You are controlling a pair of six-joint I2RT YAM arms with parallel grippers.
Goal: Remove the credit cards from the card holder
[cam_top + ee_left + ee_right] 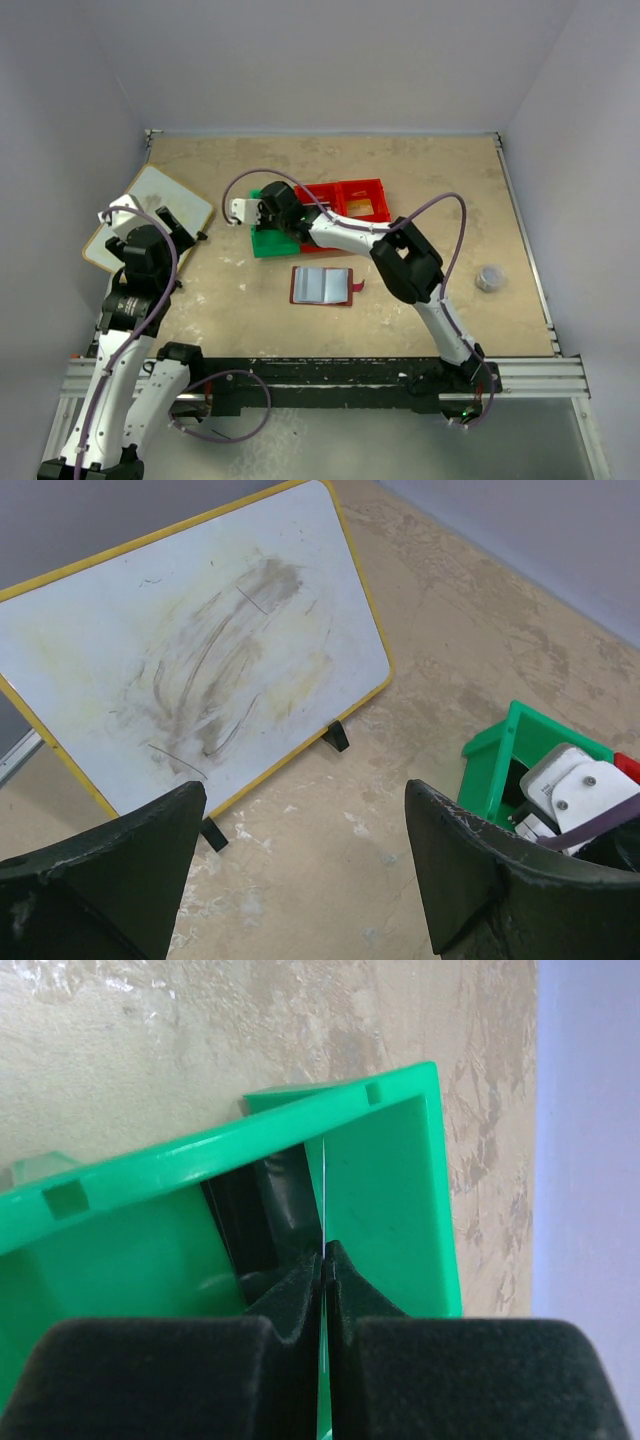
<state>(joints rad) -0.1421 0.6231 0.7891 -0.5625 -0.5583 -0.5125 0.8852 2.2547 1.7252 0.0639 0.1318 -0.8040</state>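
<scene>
Right gripper (325,1258): jaws pinching credit card (325,1195) edge-on over green bin (200,1160), likely for release; left gripper (305,815): jaws wide, empty

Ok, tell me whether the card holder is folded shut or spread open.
Spread open: the card holder lies flat, both pale blue sleeve pages facing up inside its maroon border.

One card holder (322,285), one whiteboard (150,195), one bin tray (268,246).
</scene>
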